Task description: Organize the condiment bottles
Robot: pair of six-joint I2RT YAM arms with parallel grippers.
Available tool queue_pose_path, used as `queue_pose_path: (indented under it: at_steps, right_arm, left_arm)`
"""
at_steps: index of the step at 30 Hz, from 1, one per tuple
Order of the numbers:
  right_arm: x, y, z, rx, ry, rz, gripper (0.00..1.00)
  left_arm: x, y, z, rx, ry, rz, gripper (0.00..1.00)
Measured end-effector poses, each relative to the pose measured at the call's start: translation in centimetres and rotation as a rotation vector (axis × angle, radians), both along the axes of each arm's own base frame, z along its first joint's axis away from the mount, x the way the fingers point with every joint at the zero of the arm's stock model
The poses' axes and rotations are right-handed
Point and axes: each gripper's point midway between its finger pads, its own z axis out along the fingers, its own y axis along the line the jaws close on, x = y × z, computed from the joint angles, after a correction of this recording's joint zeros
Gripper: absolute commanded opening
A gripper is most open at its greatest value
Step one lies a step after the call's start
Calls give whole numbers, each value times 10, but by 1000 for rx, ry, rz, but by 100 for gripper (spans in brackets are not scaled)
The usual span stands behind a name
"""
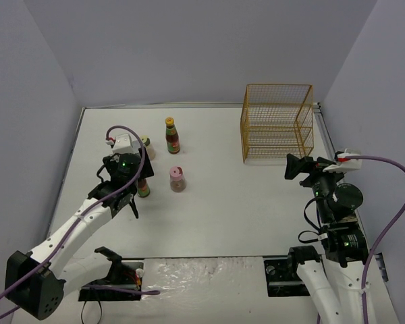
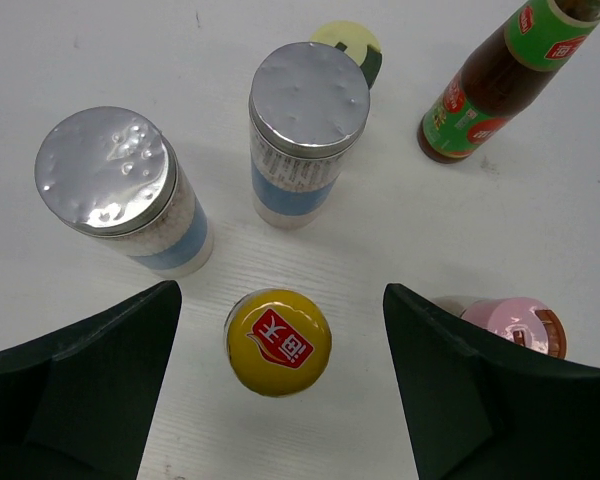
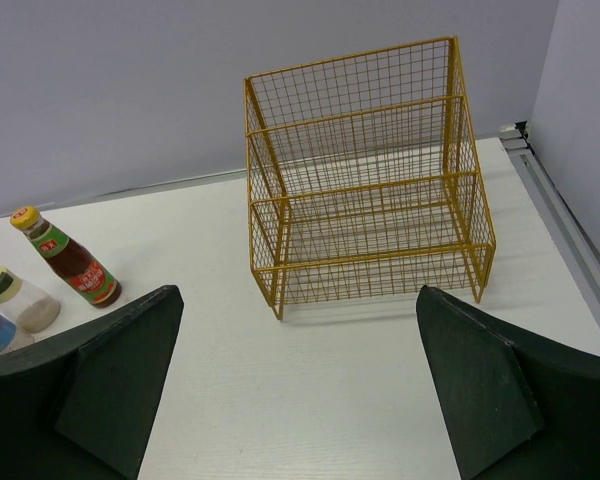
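Note:
My left gripper (image 2: 280, 292) is open and hovers above a tall dark bottle with a yellow cap (image 2: 278, 342), which stands upright between the jaws without touching them. Two silver-lidded bottles with blue labels (image 2: 107, 172) (image 2: 309, 98) stand just beyond it. A yellow-green-capped bottle (image 2: 345, 38) is behind them. The second tall dark bottle (image 2: 500, 80) is at upper right, and the pink-capped bottle (image 2: 515, 325) is beside the right finger. In the top view the left gripper (image 1: 129, 192) covers the silver-lidded bottles. My right gripper (image 3: 300, 400) is open and empty.
A yellow wire basket (image 1: 277, 121) stands at the back right, also seen ahead of the right gripper (image 3: 365, 170). The right gripper (image 1: 293, 167) hangs near the table's right side, just in front of the basket. Grey walls close in the table.

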Motion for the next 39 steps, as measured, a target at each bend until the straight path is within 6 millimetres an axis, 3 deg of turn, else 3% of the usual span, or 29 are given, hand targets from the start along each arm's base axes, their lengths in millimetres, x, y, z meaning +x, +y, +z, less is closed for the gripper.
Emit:
queue_pose_path:
  at_steps: [12, 19, 22, 27, 31, 39]
  right_arm:
    - [-4, 4, -6, 0, -2, 16, 100]
    - [-6, 5, -6, 1, -8, 22, 100]
    - [-8, 7, -5, 2, -16, 31, 100]
    - [-11, 8, -6, 3, -25, 37, 100]
    - [-12, 8, -5, 4, -29, 37, 100]
    - [-12, 8, -6, 3, -27, 38, 100]
  left_arm:
    - [-2, 2, -32, 20, 39, 41, 50]
    - [-1, 0, -32, 28, 34, 40, 22]
    - [-3, 0, -32, 29, 37, 37, 5]
    - [-10, -2, -30, 42, 66, 0, 0]
    - [-11, -9, -4, 59, 89, -59, 0]
    - [11, -37, 108, 15, -28, -178, 0]
